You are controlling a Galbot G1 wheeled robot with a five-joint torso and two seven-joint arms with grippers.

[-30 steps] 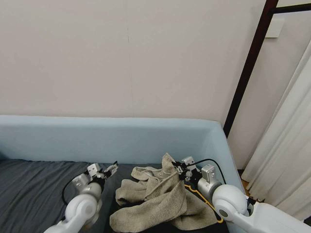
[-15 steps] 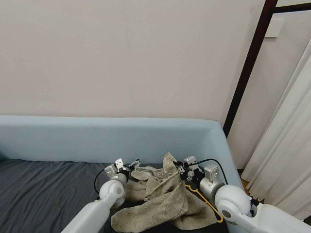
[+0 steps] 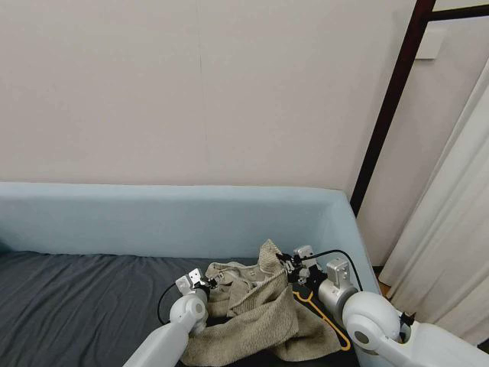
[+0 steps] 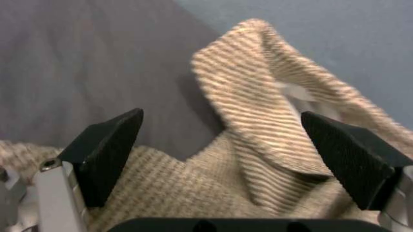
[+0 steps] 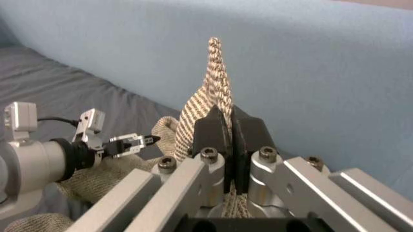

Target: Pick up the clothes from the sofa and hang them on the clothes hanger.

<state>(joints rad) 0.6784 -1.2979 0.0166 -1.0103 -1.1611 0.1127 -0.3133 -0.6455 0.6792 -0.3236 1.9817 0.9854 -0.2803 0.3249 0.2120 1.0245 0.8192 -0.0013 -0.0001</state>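
One beige garment [image 3: 256,317] at the sofa's [image 3: 153,218] right end: right gripper [image 3: 284,264] clamps its raised fold, left gripper [image 3: 209,282] gapes alongside.

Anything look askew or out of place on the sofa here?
The beige ribbed knit garment lies crumpled on the light blue sofa, one fold pinched into a peak by the shut right gripper. The open left gripper straddles another fold. Nothing damaged.

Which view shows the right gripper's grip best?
Right wrist view: the right gripper, close up, shut on a raised fold of the clothes. Head view shows it small; left wrist view faces the clothes elsewhere.
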